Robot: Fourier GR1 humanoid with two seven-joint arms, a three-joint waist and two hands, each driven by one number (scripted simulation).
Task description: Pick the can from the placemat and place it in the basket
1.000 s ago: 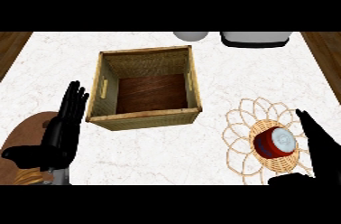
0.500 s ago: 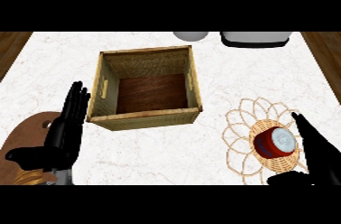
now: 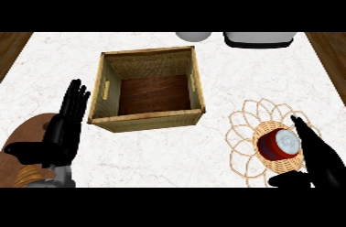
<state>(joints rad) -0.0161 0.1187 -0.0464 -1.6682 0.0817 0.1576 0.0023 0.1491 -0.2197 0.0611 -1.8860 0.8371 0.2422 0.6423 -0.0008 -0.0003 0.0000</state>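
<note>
My right hand point(image 3: 316, 154) hovers spread just right of the red can point(image 3: 280, 145), which stands on the woven placemat point(image 3: 246, 134), ungrasped; next my fingers must curl round it. The basket point(image 3: 150, 89) waits up-left of the can

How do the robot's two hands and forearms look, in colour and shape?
Both the left hand and the right hand are glossy black, with long slim fingers and a thumb. A grey wrist shows below the left hand; the right forearm lies outside the view. No cables or markings show.
</note>
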